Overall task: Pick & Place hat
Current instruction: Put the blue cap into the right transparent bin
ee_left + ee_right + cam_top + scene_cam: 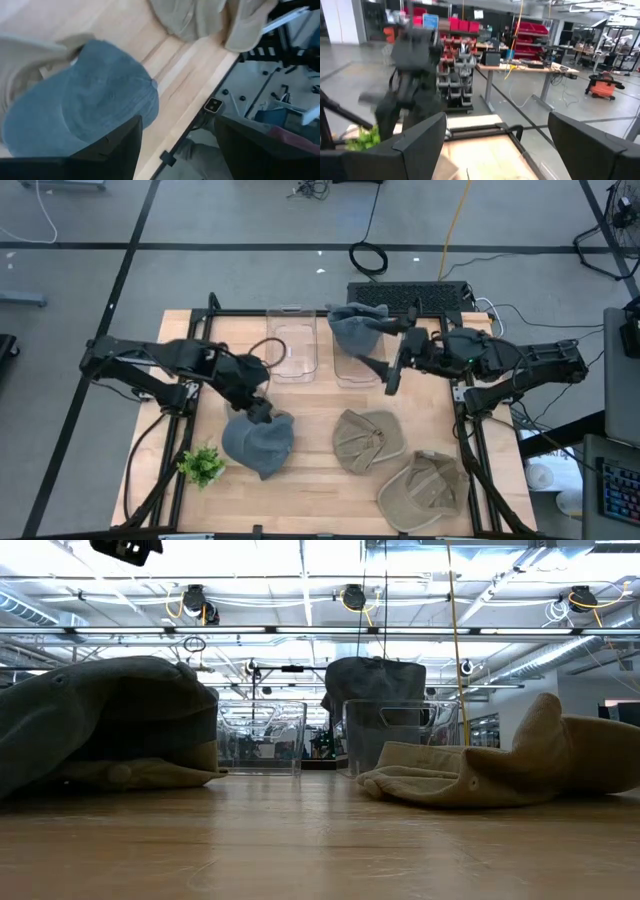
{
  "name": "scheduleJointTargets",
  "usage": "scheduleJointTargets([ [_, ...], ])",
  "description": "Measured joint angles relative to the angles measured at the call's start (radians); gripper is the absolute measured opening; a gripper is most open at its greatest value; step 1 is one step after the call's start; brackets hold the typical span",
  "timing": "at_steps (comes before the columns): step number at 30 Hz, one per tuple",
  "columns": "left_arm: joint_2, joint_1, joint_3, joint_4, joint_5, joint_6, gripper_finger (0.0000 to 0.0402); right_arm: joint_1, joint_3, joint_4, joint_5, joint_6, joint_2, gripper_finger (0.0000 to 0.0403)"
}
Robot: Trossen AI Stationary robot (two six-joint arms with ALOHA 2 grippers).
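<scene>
A blue-grey hat [258,444] lies on the table near the left front, and it fills the left part of the left wrist view [85,107]. My left gripper [258,410] [177,150] hovers open over its far edge. A second blue-grey hat [355,328] sits on top of the right clear bin [352,365], rising above its rim in the low view [375,680]. My right gripper [385,372] [495,145] is open just right of that bin, level, pointing toward the table's left, with nothing between its fingers.
An empty clear bin [292,345] stands left of the filled one. Two tan hats [368,440] [425,485] lie on the table's right front. A small green plant [203,465] sits at the left front. A black frame [470,450] borders the table.
</scene>
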Motion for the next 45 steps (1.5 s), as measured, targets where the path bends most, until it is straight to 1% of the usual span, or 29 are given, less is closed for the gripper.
scheduleJointTargets([
  [6,0.085,-0.026,0.000,0.015,-0.009,-0.115,0.0257,-0.011,0.000,0.013,-0.006,-0.005,-0.024,0.0338],
  [10,0.131,-0.039,0.000,0.056,-0.026,-0.197,0.0257,-0.011,0.000,0.024,-0.007,-0.056,-0.028,0.0338],
  [19,0.189,-0.048,0.000,0.047,-0.024,-0.343,0.0257,-0.011,0.000,0.019,-0.008,-0.088,-0.028,0.0338],
  [25,0.247,-0.081,0.000,0.071,-0.009,-0.422,0.0257,-0.011,0.000,0.006,-0.009,-0.124,-0.028,0.0338],
  [29,0.314,-0.105,0.000,0.093,0.045,-0.452,0.0257,-0.011,0.000,0.005,-0.009,-0.134,-0.028,0.0338],
  [31,0.341,-0.108,0.000,0.109,0.055,-0.456,0.0257,-0.011,0.000,0.005,-0.009,-0.136,-0.028,0.0338],
  [34,0.381,-0.109,0.000,0.131,0.050,-0.477,0.0257,-0.011,0.000,0.005,-0.009,-0.156,-0.028,0.0338],
  [37,0.412,-0.108,0.000,0.129,0.015,-0.478,0.0257,-0.011,0.000,0.005,-0.009,-0.163,-0.028,0.0338],
  [39,0.435,-0.108,0.000,0.132,0.010,-0.477,0.0257,-0.011,0.000,0.005,-0.010,-0.163,-0.028,0.0338],
  [43,0.479,-0.108,0.000,0.152,0.008,-0.432,0.0257,-0.010,0.000,0.005,-0.015,-0.163,-0.028,0.0338],
  [45,0.496,-0.101,0.000,0.155,0.008,-0.395,0.0257,-0.010,0.000,0.005,-0.050,-0.162,-0.029,0.0338],
])
